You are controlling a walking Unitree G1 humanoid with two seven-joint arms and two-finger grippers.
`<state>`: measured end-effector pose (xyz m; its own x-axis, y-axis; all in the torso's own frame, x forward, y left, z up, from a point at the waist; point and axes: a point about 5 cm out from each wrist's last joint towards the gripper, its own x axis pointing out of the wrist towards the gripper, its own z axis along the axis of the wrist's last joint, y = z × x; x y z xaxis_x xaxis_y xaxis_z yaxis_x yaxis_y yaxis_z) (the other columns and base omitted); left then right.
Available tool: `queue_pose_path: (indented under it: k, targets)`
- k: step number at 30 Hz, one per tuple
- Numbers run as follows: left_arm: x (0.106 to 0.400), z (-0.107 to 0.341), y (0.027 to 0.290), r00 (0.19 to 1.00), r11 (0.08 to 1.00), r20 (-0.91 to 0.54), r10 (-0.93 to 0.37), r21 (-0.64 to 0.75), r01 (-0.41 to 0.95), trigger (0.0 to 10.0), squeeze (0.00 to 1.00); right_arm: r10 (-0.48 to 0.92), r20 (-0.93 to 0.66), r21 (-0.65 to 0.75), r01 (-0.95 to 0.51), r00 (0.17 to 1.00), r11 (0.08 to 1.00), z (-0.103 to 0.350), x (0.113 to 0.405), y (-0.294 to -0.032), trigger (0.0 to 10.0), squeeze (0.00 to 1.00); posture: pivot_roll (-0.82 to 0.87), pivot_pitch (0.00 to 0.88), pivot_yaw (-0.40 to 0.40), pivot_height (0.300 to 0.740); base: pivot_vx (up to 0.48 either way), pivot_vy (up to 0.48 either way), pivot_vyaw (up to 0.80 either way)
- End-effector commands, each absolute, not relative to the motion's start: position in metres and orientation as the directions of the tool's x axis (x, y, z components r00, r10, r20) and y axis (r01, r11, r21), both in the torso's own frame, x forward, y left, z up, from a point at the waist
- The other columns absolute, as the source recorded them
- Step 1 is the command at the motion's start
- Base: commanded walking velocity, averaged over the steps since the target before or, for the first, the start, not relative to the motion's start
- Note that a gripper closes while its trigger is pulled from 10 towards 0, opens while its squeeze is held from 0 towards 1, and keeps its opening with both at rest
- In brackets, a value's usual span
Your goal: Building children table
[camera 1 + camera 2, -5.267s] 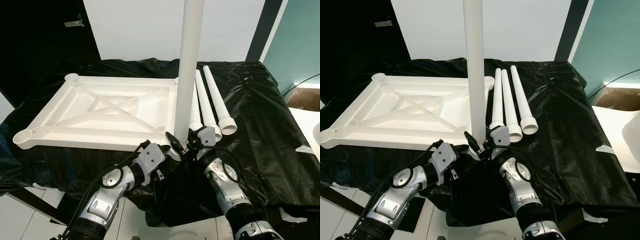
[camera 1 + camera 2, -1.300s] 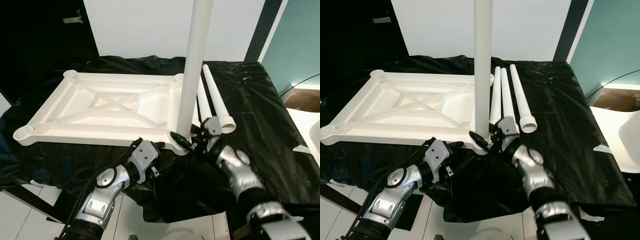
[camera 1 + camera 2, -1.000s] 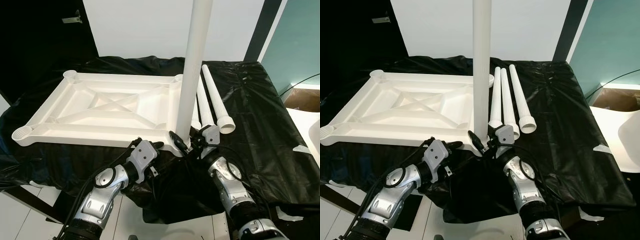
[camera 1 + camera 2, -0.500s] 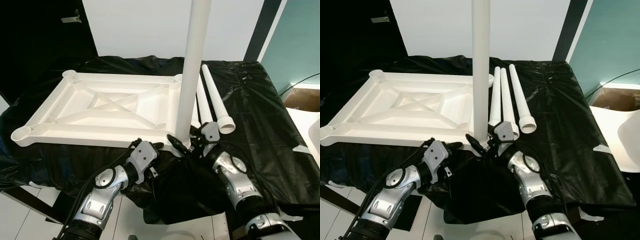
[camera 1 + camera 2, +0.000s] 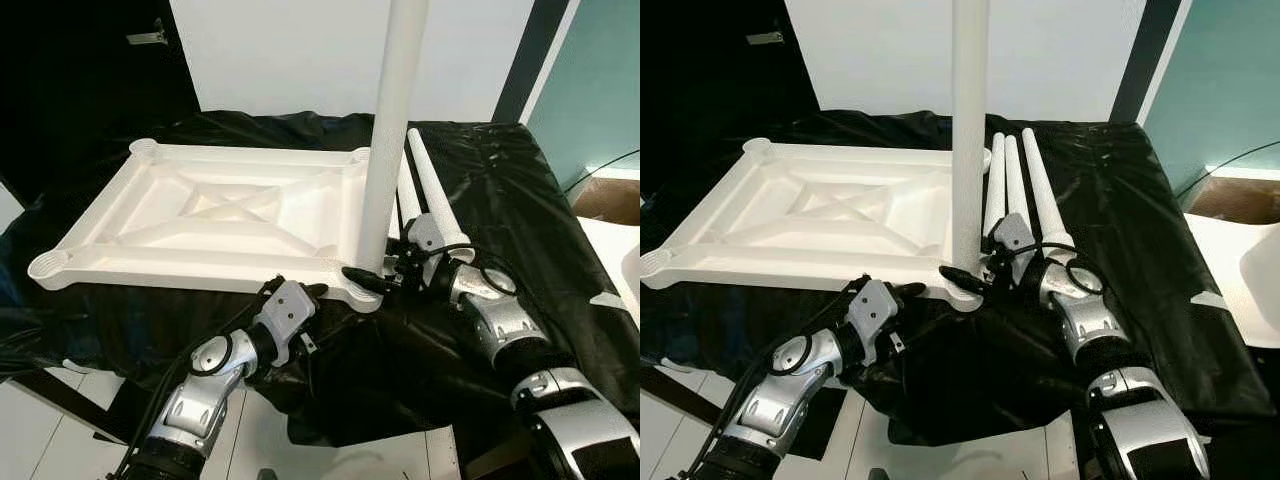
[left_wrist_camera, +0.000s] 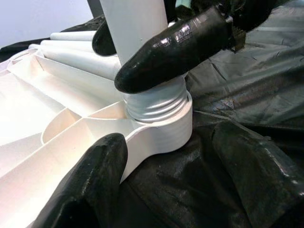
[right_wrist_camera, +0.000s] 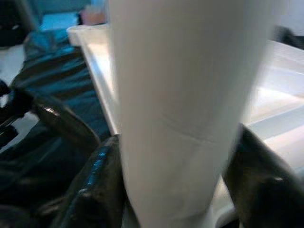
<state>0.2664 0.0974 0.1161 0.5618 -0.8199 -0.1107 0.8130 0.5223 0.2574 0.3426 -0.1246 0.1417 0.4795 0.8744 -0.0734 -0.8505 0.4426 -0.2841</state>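
Observation:
A white tabletop (image 5: 200, 215) lies upside down on black sheeting. One white table leg (image 5: 390, 130) stands upright in its near right corner socket (image 6: 161, 128). My right gripper (image 5: 376, 279) is shut on that leg just above the socket, with a finger (image 7: 71, 128) on each side of it. My left gripper (image 5: 305, 293) is open just in front of the same corner, and its fingers (image 6: 95, 180) stop short of the socket with nothing between them. Several spare legs (image 5: 432, 205) lie side by side to the right of the tabletop.
Black plastic sheeting (image 5: 520, 230) covers the whole work table and hangs over its front edge. White floor tiles (image 5: 60, 430) show below. A brown box (image 5: 610, 195) and a white surface (image 5: 622, 262) sit at the far right.
My right forearm has swung out to the right while its gripper stayed on the base of the leg. The left arm and the tabletop have hardly moved.

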Motion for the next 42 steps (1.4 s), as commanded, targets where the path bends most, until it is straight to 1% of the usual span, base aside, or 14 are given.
queue_pose_path:
  k: [1,15,17,20,22,32,33,34,35,36,37,39,40,42]
  targets:
    - [0.266,0.113,0.099,0.588,0.545,-0.121,-0.8,0.265,0.796,10.0,0.0,0.88,-0.096,-0.275,-0.862,0.464,0.425,0.144,0.345,-0.131,0.0,0.0,0.14,0.0,-0.002,0.74,0.0,0.0,0.0]
    - [0.265,0.113,0.1,0.593,0.551,-0.118,-0.796,0.264,0.792,10.0,0.0,0.874,-0.079,-0.233,-0.861,0.48,0.452,0.133,0.34,-0.129,0.0,0.0,0.14,0.0,-0.011,0.74,0.0,0.0,0.0]
    - [0.265,0.113,0.1,0.594,0.552,-0.117,-0.796,0.264,0.791,10.0,0.0,0.845,-0.031,-0.207,-0.831,0.533,0.516,0.128,0.337,-0.126,0.0,0.0,0.14,0.0,-0.014,0.74,0.0,0.0,0.0]
    - [0.264,0.113,0.1,0.597,0.556,-0.115,-0.794,0.262,0.789,10.0,0.0,0.691,0.131,-0.117,-0.681,0.711,0.723,0.112,0.321,-0.118,0.0,0.0,0.15,0.0,-0.013,0.74,0.0,0.0,0.0]
    - [0.263,0.113,0.1,0.596,0.555,-0.117,-0.794,0.261,0.79,10.0,0.0,0.63,0.177,-0.08,-0.627,0.756,0.775,0.108,0.313,-0.115,0.0,0.0,0.14,0.0,-0.008,0.74,0.0,0.0,0.0]
    - [0.263,0.112,0.103,0.585,0.54,-0.131,-0.8,0.266,0.799,10.0,0.0,0.536,0.25,-0.02,-0.549,0.806,0.836,0.108,0.301,-0.104,0.0,0.0,0.16,0.0,0.025,0.74,0.0,0.0,0.0]
    - [0.263,0.113,0.104,0.582,0.535,-0.135,-0.802,0.27,0.801,10.0,0.0,0.547,0.245,-0.028,-0.559,0.8,0.829,0.109,0.302,-0.103,4.2,0.0,0.16,0.0,0.027,0.74,0.0,0.0,0.0]
    - [0.263,0.113,0.104,0.582,0.535,-0.135,-0.802,0.27,0.801,10.0,0.0,0.547,0.245,-0.028,-0.559,0.8,0.829,0.109,0.302,-0.103,4.2,0.0,0.16,0.0,0.027,0.74,0.0,0.0,0.0]
    - [0.263,0.114,0.106,0.583,0.535,-0.137,-0.801,0.273,0.8,10.0,0.0,0.557,0.237,-0.037,-0.565,0.796,0.824,0.109,0.303,-0.103,10.0,0.0,0.17,0.0,0.028,0.74,0.0,0.0,0.0]
    - [0.263,0.114,0.106,0.583,0.535,-0.137,-0.801,0.273,0.8,10.0,0.0,0.557,0.237,-0.037,-0.565,0.796,0.824,0.109,0.303,-0.103,10.0,0.0,0.17,0.0,0.028,0.74,0.0,0.0,0.0]
    - [0.262,0.114,0.107,0.584,0.535,-0.139,-0.8,0.275,0.799,10.0,0.0,0.562,0.232,-0.043,-0.569,0.794,0.821,0.109,0.302,-0.103,10.0,0.57,0.18,0.0,0.024,0.74,0.0,0.0,0.0]
    - [0.262,0.114,0.107,0.584,0.535,-0.139,-0.8,0.275,0.799,10.0,0.0,0.562,0.232,-0.043,-0.569,0.794,0.821,0.109,0.302,-0.103,10.0,0.57,0.18,0.0,0.024,0.74,0.0,0.0,0.0]
    - [0.261,0.114,0.107,0.586,0.537,-0.14,-0.798,0.274,0.798,10.0,0.0,0.56,0.231,-0.049,-0.566,0.795,0.823,0.11,0.301,-0.105,10.0,1.0,0.19,0.0,0.02,0.74,0.0,0.0,0.0]
    - [0.259,0.113,0.107,0.588,0.54,-0.142,-0.796,0.27,0.797,10.0,0.0,0.568,0.226,-0.066,-0.57,0.791,0.819,0.111,0.301,-0.107,10.0,1.0,0.21,0.0,0.008,0.74,0.0,0.0,0.0]
